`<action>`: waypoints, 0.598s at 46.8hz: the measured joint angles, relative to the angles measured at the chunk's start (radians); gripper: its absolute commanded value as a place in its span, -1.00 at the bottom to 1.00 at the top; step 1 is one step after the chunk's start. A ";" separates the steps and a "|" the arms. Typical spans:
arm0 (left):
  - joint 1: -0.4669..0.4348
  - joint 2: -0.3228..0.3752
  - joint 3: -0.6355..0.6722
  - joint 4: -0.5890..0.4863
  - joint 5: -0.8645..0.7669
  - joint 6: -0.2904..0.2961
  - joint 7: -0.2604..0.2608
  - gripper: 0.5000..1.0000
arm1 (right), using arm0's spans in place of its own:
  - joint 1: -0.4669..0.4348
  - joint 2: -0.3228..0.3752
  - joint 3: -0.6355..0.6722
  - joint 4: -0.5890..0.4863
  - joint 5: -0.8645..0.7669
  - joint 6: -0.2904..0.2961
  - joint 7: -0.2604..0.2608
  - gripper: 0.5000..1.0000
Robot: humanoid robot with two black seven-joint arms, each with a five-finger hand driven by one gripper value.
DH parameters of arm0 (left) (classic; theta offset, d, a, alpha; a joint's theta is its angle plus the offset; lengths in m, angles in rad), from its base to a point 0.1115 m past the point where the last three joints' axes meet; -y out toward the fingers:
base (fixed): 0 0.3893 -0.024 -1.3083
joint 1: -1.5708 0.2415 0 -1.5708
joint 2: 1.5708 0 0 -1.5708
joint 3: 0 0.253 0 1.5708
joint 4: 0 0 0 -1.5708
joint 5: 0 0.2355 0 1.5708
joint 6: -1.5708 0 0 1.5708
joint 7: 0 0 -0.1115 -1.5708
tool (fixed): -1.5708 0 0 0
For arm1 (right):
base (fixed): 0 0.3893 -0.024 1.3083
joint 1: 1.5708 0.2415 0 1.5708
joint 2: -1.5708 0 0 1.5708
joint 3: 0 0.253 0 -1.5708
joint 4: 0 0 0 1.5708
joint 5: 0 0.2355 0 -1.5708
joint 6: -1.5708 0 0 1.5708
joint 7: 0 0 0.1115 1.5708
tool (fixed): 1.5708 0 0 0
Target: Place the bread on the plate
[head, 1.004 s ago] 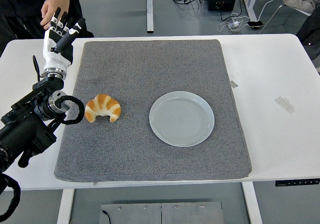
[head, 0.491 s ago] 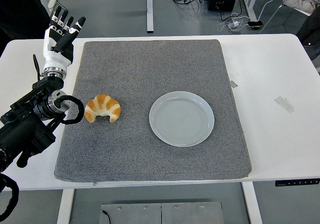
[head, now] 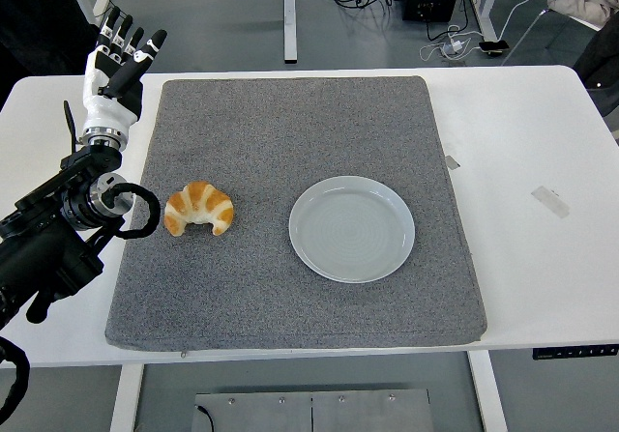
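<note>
Sitting untouched, the croissant (head: 199, 208) is lying near the grey mat's (head: 290, 113) left edge, plate (head: 352, 229) empty beside it. Left hand (head: 114, 65) is hovering at the mat's far-left corner, fingers spread, holding nothing; the person's hand has gone, so reaching can start.

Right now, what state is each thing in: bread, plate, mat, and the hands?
Croissant: lying on the mat, not held, left of the plate.
Plate: empty, upright, on the mat.
Grey mat: flat on the white table.
Left hand: raised, fingers spread, holding nothing.
Right hand: out of view.
</note>
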 measured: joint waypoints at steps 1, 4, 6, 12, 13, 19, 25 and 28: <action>0.001 0.006 0.001 -0.008 0.000 0.001 0.000 0.89 | 0.000 0.000 0.000 0.000 0.000 0.000 0.000 1.00; 0.001 0.030 0.022 -0.034 0.002 0.002 0.000 0.89 | 0.000 0.000 0.000 0.000 0.000 0.000 0.000 1.00; -0.003 0.051 0.049 -0.048 0.006 0.002 0.000 0.89 | 0.000 0.000 0.000 0.000 0.000 0.000 0.000 1.00; -0.019 0.098 0.117 -0.064 0.007 0.002 0.000 0.89 | 0.000 0.000 0.000 0.000 0.000 0.000 -0.001 1.00; -0.023 0.102 0.125 -0.068 0.008 0.002 0.000 0.89 | 0.000 0.000 0.000 0.000 0.000 0.000 -0.001 1.00; -0.025 0.139 0.186 -0.141 0.012 0.002 0.000 0.89 | 0.000 0.000 0.000 0.000 0.000 0.000 -0.001 1.00; -0.045 0.238 0.295 -0.245 0.016 0.001 0.000 0.89 | 0.000 0.000 0.000 0.000 0.000 0.000 0.000 1.00; -0.069 0.276 0.350 -0.260 0.017 0.001 0.000 0.89 | 0.000 0.000 0.000 0.000 0.000 0.000 0.000 1.00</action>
